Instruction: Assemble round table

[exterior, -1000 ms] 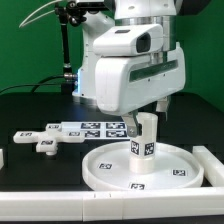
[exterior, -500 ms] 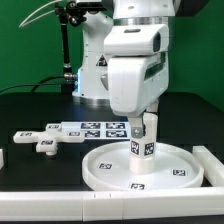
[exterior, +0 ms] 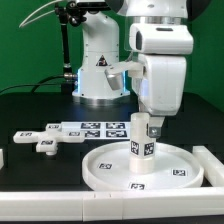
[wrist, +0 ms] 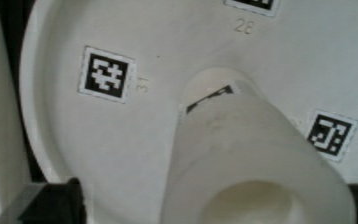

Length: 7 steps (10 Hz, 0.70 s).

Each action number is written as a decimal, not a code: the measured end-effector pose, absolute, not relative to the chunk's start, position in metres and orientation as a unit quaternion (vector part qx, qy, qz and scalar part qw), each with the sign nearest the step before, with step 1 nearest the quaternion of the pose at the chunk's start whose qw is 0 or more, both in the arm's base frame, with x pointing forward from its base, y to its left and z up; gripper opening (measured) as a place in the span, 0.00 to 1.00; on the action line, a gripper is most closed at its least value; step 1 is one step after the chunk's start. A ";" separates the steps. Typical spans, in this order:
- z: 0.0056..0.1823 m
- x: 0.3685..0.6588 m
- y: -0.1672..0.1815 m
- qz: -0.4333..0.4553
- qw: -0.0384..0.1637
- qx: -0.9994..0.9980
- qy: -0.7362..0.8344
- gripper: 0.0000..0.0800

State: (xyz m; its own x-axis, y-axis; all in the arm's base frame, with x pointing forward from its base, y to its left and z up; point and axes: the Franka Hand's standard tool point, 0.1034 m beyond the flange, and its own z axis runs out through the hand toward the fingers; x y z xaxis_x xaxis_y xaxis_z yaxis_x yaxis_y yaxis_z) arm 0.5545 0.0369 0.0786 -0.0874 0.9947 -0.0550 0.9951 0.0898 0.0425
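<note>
Jaws spread wide and gripping nothing, the gripper [exterior: 155, 115] straddles the top of the short cylinder leg [exterior: 143, 141], which stands upright at the middle of the round disc [exterior: 100, 168], while the cross-shaped piece [exterior: 44, 143] lies well apart toward the exterior view's left.

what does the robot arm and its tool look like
The arm is glossy white, built of chunky rounded shells, with a dark band at the joint near the top and a small dark logo on its lower section behind. The tool has a white boxy body and short dark fingers. No cables show on it.
</note>
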 end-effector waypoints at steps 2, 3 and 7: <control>0.078 0.554 0.035 -0.006 0.035 0.637 0.770 0.81; 0.077 0.554 0.034 -0.008 0.036 0.615 0.787 0.81; 0.077 0.555 0.029 -0.011 0.037 0.587 0.809 0.66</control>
State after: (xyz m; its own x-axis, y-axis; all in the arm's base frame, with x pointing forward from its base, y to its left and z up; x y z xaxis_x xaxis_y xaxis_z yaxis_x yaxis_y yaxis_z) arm 0.5549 0.0293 0.0774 -0.3085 0.9484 -0.0734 0.9501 0.3110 0.0253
